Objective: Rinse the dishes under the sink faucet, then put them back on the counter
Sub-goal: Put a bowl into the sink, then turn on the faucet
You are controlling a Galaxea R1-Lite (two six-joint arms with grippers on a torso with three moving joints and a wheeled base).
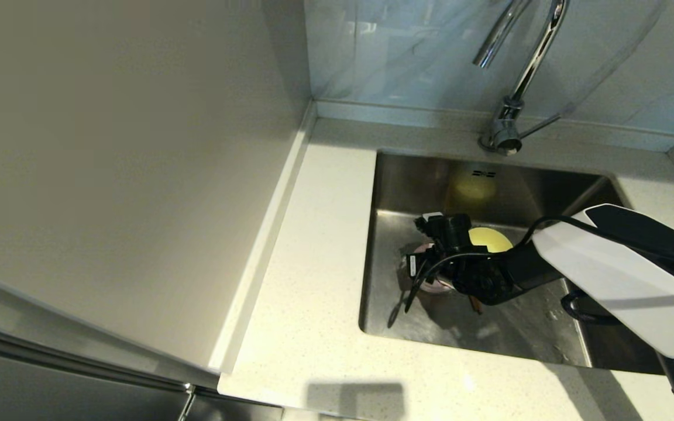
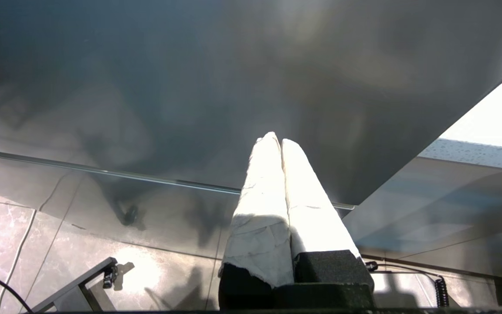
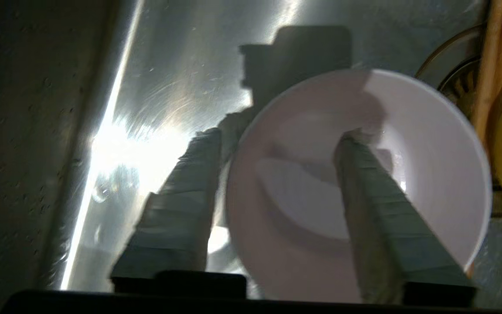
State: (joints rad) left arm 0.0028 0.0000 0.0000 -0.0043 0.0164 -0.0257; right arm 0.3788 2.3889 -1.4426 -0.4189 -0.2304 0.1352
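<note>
The right end effector is seen spread astride the pink dish rim in the sink, centre right; the left end effector is clenched, empty.

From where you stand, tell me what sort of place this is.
Most likely a home kitchen's sink corner. A chrome gooseneck faucet stands over a stainless-steel sink set into a speckled stone counter. In the basin lie a pale-pink dish, a yellow bowl and wooden chopsticks.
</note>
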